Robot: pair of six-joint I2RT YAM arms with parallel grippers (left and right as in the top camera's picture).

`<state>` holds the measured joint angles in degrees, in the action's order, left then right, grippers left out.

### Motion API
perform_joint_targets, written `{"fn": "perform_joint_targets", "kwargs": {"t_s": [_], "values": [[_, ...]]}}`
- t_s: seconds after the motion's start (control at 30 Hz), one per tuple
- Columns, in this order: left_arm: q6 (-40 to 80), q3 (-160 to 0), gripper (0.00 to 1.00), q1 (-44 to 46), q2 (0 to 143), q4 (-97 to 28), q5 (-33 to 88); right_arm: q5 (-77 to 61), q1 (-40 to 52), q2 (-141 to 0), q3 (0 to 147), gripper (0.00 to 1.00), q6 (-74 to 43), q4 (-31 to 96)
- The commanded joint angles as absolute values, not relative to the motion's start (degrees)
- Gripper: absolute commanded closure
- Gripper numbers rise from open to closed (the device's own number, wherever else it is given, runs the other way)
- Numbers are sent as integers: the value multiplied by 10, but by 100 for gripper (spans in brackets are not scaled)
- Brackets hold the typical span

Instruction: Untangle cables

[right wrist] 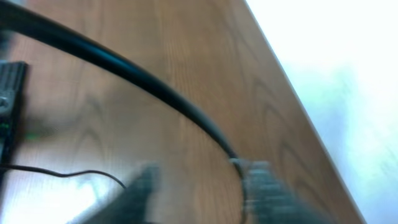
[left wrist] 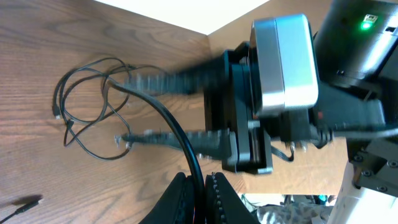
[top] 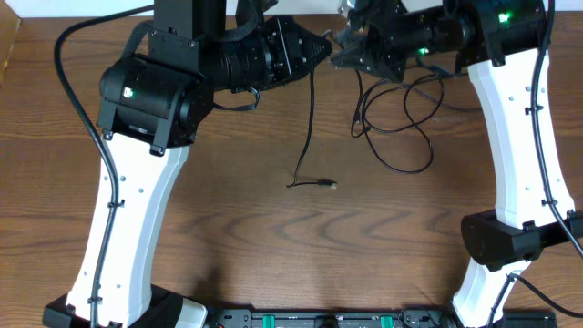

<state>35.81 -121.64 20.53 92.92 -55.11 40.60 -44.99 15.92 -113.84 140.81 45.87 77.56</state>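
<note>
A thin black cable (top: 308, 128) hangs from my left gripper (top: 325, 47) down to the table and ends in a small plug (top: 330, 185). In the left wrist view my left gripper (left wrist: 200, 190) is shut on a black cable (left wrist: 161, 115) that leads to a loose tangle of black loops (left wrist: 87, 106). That tangle lies at the back right of the table (top: 401, 128). My right gripper (top: 339, 50) faces the left one, fingers spread and blurred (left wrist: 121, 111). In the right wrist view it is open (right wrist: 199, 186), with a black cable (right wrist: 124, 68) running to its right finger. No white cable is in view.
The far table edge (left wrist: 186, 28) is close behind both grippers and also shows in the right wrist view (right wrist: 292, 93). The white arm columns stand at front left (top: 118, 228) and right (top: 528, 164). A black rail (top: 328, 319) runs along the front edge.
</note>
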Motion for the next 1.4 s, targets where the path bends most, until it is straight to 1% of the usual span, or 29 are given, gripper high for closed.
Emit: {"fn": "perform_joint_targets", "kwargs": {"t_s": [0.0,0.03,0.1,0.13,0.17,0.3,0.37,0.4,0.43,0.47,0.5,0.57,0.6,0.63,0.7,0.77,0.8,0.83,0.87,0.9,0.97,1.0,1.07,1.1,1.13,1.17,1.23,1.27,1.37], "values": [[346,-1229,88,204,907,-553,398,-396,153,-1139,1412,14,431,737],[346,-1229,88,204,907,-553,398,-396,153,-1139,1412,9,431,727],[359,-1229,88,205,907,-556,398,-397,155,-1139,1412,7,416,706],[372,-1229,88,205,907,-556,398,-406,157,-1139,1412,9,416,699],[390,-1229,88,205,907,-554,399,-423,159,-1139,1412,17,416,686],[413,-1229,89,206,907,-550,399,-470,160,-1139,1412,24,416,668],[417,-1229,88,208,907,-550,399,-481,164,-1139,1412,15,408,669],[417,-1229,89,211,907,-547,398,-493,167,-1139,1412,16,408,667],[417,-1229,89,216,907,-543,398,-504,170,-1139,1412,22,408,664],[418,-1229,88,216,907,-542,399,-504,172,-1139,1412,36,407,662],[420,-1229,88,216,907,-543,399,-506,173,-1139,1412,37,407,662],[423,-1229,89,217,907,-542,399,-510,177,-1139,1412,62,408,662],[423,-1229,89,217,907,-539,398,-510,178,-1139,1412,85,408,661],[423,-1229,89,217,907,-539,398,-510,179,-1139,1412,99,407,662],[423,-1229,88,217,907,-539,398,-509,177,-1139,1412,99,408,660],[419,-1229,67,217,907,-539,399,-472,174,-1139,1412,99,403,655],[410,-1229,85,217,907,-539,399,-458,173,-1139,1412,99,391,653],[403,-1229,92,217,906,-539,399,-458,173,-1139,1412,99,388,656],[403,-1229,93,217,906,-538,398,-458,174,-1139,1412,82,388,656],[403,-1229,93,217,906,-538,399,-458,174,-1139,1412,72,388,655],[403,-1229,93,217,906,-538,399,-457,173,-1139,1412,27,388,655],[403,-1229,92,217,906,-539,399,-448,173,-1139,1412,7,387,656],[373,-1229,89,216,904,-544,398,-378,173,-1139,1412,1,357,661],[334,-1229,83,211,903,-564,388,-339,173,-1139,1412,1,357,673],[291,-1229,83,208,903,-583,369,-313,173,-1139,1412,1,357,686],[223,-1229,79,205,903,-607,348,-293,173,-1139,1412,1,358,699],[122,-1229,79,209,903,-663,256,-275,173,-1139,1412,1,358,719],[104,-1224,79,219,905,-696,168,-275,173,-1139,1412,1,356,725],[84,-1198,79,244,905,-726,58,-273,168,-1139,1412,1,336,743]]}}
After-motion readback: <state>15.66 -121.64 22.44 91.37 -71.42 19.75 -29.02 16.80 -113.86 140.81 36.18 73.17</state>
